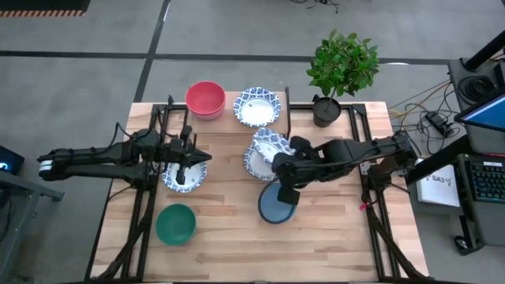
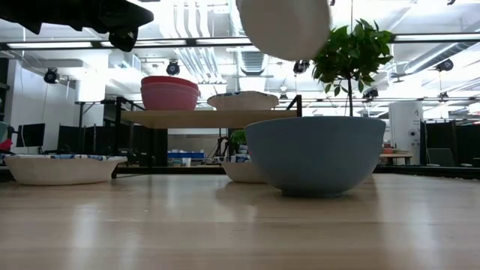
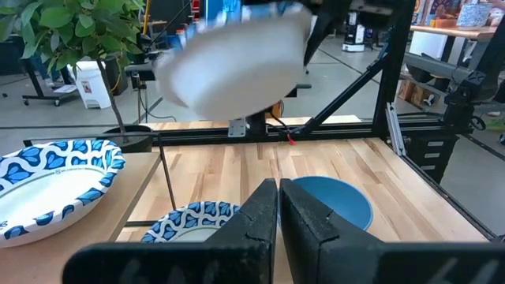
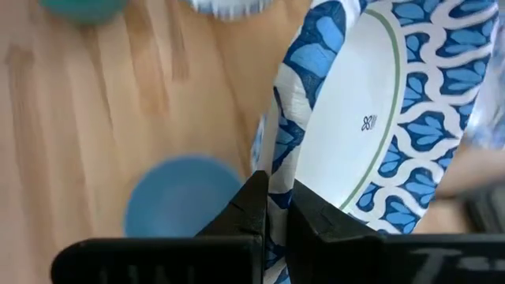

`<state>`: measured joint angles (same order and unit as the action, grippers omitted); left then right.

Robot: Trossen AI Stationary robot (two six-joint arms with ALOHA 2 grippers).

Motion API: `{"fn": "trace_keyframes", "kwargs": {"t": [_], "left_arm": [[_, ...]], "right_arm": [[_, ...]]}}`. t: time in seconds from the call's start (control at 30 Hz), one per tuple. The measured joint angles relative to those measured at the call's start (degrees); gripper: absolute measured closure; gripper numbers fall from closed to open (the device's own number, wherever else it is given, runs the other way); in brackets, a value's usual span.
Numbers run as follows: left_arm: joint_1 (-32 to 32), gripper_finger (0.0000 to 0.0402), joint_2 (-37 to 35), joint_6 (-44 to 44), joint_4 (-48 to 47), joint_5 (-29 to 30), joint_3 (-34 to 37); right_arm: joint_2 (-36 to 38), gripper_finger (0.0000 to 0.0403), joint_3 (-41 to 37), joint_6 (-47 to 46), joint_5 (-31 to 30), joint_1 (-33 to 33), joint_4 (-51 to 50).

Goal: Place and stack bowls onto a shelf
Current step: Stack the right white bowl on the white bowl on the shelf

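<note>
The right gripper (image 4: pixel 272 207) pinches the rim of a white round bowl with a blue patterned border (image 4: pixel 371 118), held tilted in the air above the plain blue bowl (image 1: pixel 276 207). To finish well, I judge it should level the bowl before lowering it onto the patterned bowl (image 1: pixel 257 108) on the light-wood shelf (image 2: pixel 202 118). The arm reaches in from the right, wrist bent. The left gripper (image 1: pixel 186 168), closed and empty, hovers over another patterned bowl (image 1: pixel 173 180).
</note>
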<state>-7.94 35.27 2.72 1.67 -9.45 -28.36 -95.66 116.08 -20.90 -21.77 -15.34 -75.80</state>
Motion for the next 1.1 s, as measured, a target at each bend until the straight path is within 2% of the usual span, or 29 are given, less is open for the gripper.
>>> {"fn": "trace_keyframes", "kwargs": {"t": [0.23, 0.6, 0.83, 1.1], "left_arm": [[0.0, 0.0402, -0.1, -0.1, 0.1, 0.0, 0.0], [0.0, 0.0402, -0.7, -0.2, 0.1, 0.0, 0.0], [0.0, 0.0402, -0.7, 0.0, 0.1, 0.0, 0.0], [0.0, 0.0402, -0.8, 0.0, 0.0, 0.0, 0.0]], "right_arm": [[-0.6, 0.0390, -0.8, 14.7, -6.6, 2.2, 8.9], [-5.2, 0.0390, -0.9, 32.0, -11.5, 12.6, 9.8], [-8.1, 0.0390, -0.1, 38.4, -11.5, 19.0, 12.3], [-10.4, 0.0390, -0.1, 40.5, -11.3, 24.6, 12.9]]}}
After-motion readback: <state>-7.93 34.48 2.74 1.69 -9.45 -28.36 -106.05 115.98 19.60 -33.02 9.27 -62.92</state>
